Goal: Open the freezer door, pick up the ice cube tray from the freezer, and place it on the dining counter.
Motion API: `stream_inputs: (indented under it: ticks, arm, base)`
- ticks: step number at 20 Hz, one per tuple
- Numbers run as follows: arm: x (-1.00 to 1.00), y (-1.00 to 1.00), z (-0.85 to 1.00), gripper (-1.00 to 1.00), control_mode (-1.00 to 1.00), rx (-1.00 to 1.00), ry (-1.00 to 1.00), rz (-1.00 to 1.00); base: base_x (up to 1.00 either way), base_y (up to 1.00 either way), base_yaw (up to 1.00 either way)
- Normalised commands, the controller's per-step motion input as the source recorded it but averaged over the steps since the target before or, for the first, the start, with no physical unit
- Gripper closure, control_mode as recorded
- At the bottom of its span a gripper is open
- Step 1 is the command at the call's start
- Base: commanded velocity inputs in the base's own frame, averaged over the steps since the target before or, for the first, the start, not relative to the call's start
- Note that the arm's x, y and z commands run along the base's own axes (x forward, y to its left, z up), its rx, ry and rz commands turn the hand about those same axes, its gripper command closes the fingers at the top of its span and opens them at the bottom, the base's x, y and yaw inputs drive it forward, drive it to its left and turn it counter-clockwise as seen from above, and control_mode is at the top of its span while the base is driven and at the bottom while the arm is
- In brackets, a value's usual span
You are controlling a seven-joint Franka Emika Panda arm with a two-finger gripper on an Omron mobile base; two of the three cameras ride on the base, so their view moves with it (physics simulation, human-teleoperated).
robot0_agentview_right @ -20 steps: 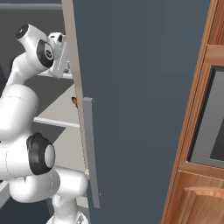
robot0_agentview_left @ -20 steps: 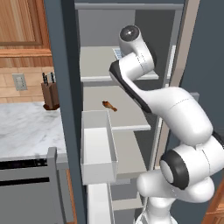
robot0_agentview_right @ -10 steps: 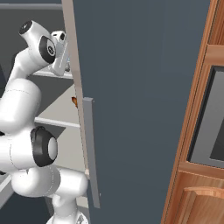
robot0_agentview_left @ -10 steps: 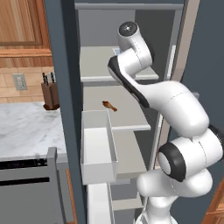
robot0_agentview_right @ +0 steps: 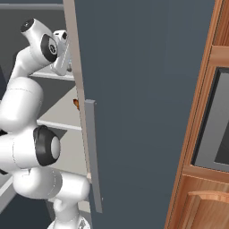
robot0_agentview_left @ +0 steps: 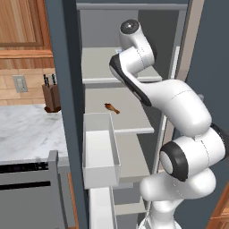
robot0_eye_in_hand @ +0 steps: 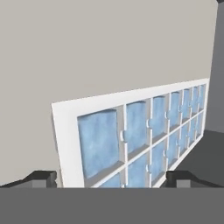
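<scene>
The freezer door stood open, exposing the freezer and its pale shelves. The arm reached onto an upper shelf. In the hand view, the gripper was spread wide, one fingertip on each side of the near end of the ice cube tray, holding nothing. The tray lay on the shelf surface, close to the far wall. A small brown item rested on the shelf below.

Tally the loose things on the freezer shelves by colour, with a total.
White with pale blue cells: 1, the ice cube tray
Orange-brown: 1, a small food item
Total: 2
</scene>
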Motion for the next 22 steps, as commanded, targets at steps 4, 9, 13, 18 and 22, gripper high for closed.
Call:
stream_inputs:
  ticks: [4,9,13,18,22]
  arm:
    - [0.06,0.00,0.00,-1.00,-1.00,0.00,0.00,0.00]
    - [0.00,0.00,0.00,1.00,-1.00,0.00,0.00,0.00]
    - [0.00,0.00,0.00,1.00,-1.00,0.00,0.00,0.00]
    - [0.00,0.00,0.00,1.00,-1.00,0.00,0.00,0.00]
    - [-0.14,0.00,0.00,1.00,-1.00,0.00,-0.06,0.00]
  base:
    - [0.00,0.00,0.00]
    - [0.00,0.00,0.00]
    - [0.00,0.00,0.00]
    - [0.00,0.00,0.00]
    - [0.00,0.00,0.00]
